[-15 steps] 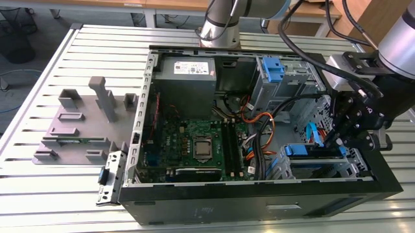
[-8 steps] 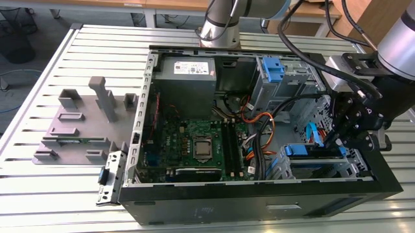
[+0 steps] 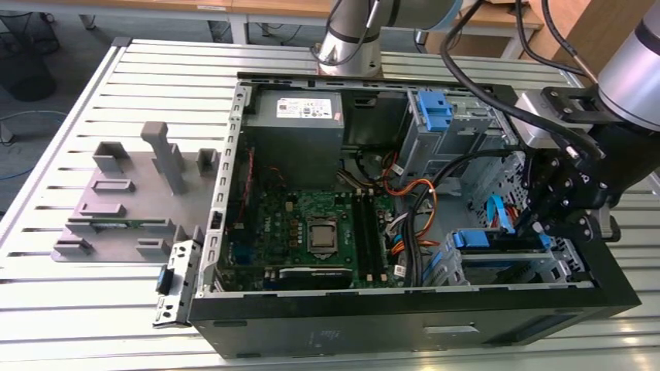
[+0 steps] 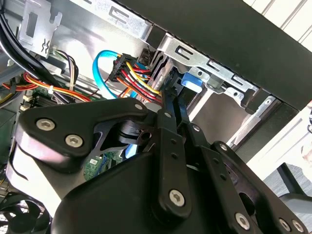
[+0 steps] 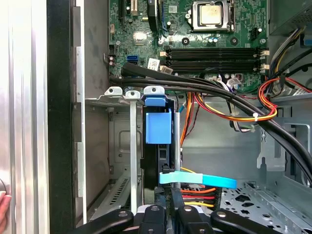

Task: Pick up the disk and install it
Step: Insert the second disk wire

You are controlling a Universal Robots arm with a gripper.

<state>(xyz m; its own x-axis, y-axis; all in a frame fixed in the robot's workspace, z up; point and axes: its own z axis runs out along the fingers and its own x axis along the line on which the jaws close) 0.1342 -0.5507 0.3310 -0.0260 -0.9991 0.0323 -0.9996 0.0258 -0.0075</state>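
Observation:
The disk (image 5: 158, 146) stands on edge in a slot of the metal drive cage (image 5: 114, 92), inside the open computer case. Its blue bracket (image 5: 158, 127) faces outward. In the second wrist view the same blue bracket (image 4: 192, 80) shows beside the dark edge of the disk (image 4: 158, 66). My gripper (image 5: 166, 170) reaches down to the disk's near end with its fingers drawn together. Their tips (image 4: 169, 95) rest against the disk beside the bracket. In the exterior view the gripper (image 3: 536, 228) hangs over the lower cage at the exterior view's right, where a blue bracket (image 3: 500, 239) lies.
A light-blue flat cable (image 5: 197, 180) and orange-red-yellow power wires (image 5: 195, 192) cross close to the fingertips. Thick black cables (image 5: 195, 85) run over the motherboard (image 3: 309, 232). A second blue bracket (image 3: 435, 108) sits in the upper cage. A grey fixture (image 3: 124, 193) lies outside the case.

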